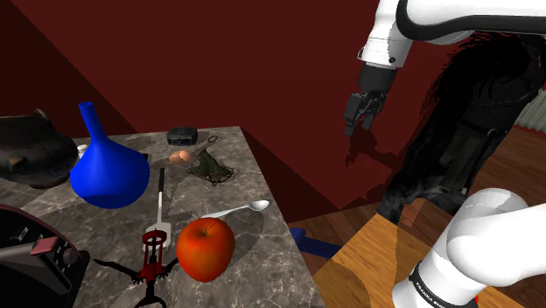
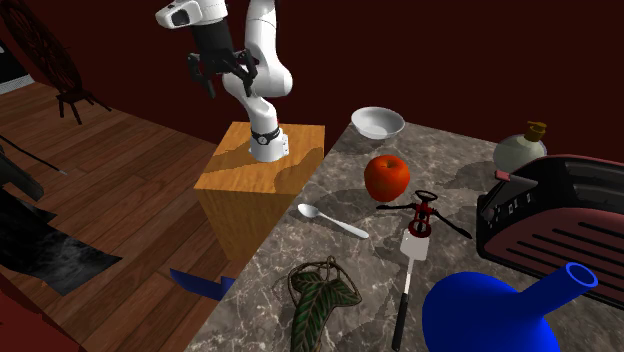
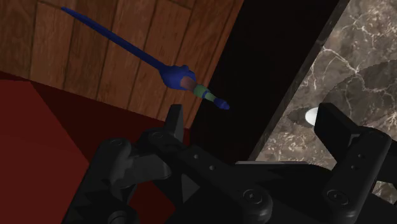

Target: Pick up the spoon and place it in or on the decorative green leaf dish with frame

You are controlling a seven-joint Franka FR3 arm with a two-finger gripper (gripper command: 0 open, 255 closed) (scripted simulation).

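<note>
The pale metal spoon (image 1: 242, 210) (image 2: 333, 221) lies flat on the marble counter (image 1: 262, 179) near its edge, between the red apple (image 1: 206, 248) and the leaf dish. The green leaf dish (image 1: 210, 168) (image 2: 322, 300), framed by a dark twisted stem, rests farther along the same edge. My black gripper (image 1: 354, 125) (image 2: 224, 78) hangs open and empty in the air beside the counter, well above and away from the spoon. In the wrist view the gripper (image 3: 254, 124) looks down past the counter edge, and a small white patch (image 3: 310, 116) shows by one finger.
The counter also carries a blue vase (image 1: 107, 171), a spatula (image 1: 160, 206), a red corkscrew (image 1: 150, 258), an egg (image 1: 179, 156), a white bowl (image 2: 378, 123), a bottle (image 2: 520, 150) and a dark toaster (image 2: 555, 220). A long blue tool (image 3: 146, 60) lies on the wooden floor.
</note>
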